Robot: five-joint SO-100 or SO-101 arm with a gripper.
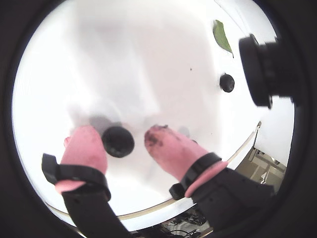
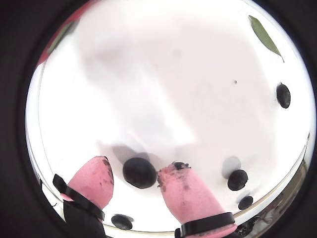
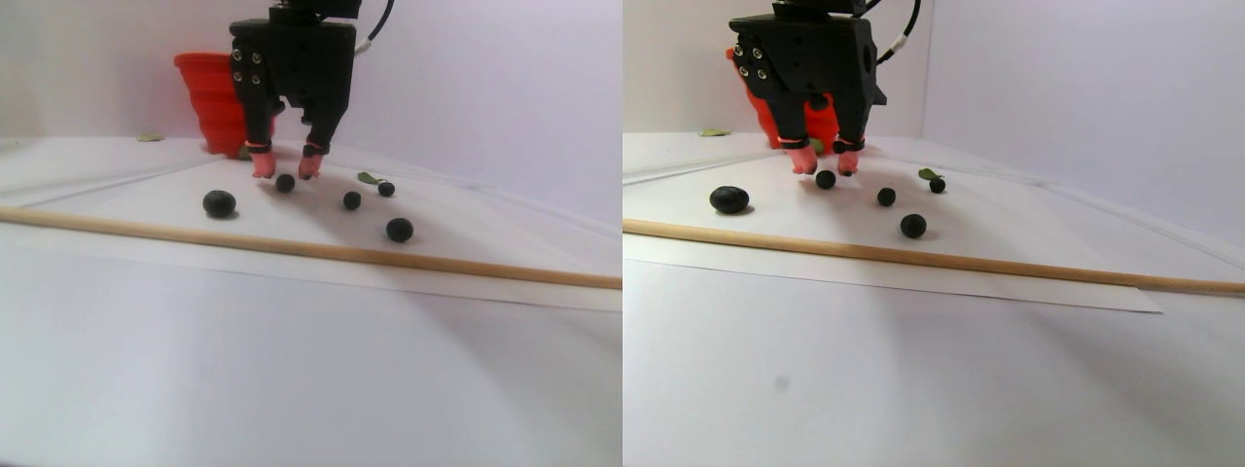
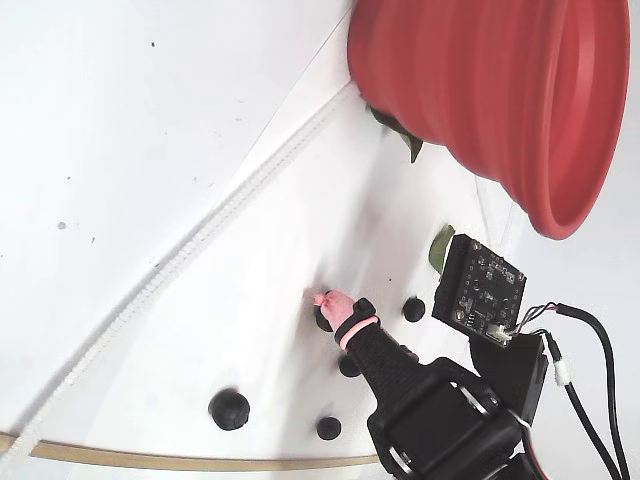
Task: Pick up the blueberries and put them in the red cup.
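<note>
Straddling one blueberry (image 2: 139,172), the gripper (image 2: 134,173) stands with its pink fingertips (image 1: 171,146) spread, one at 9 o'clock and one at 3 o'clock of the fruit, tips down at the white table (image 3: 292,321). In a wrist view the berry looks to touch one pad; firm contact we cannot confirm. The other blueberries (image 3: 351,199) lie scattered nearby; the red cup (image 3: 214,102) sits behind the arm, well apart. We judge the berry light, soft-skinned, easily crushed and prone to roll. Best hold: across its widest middle, gentle squeeze. Dark smears on the pads suggest juice, so slip is possible.
</note>
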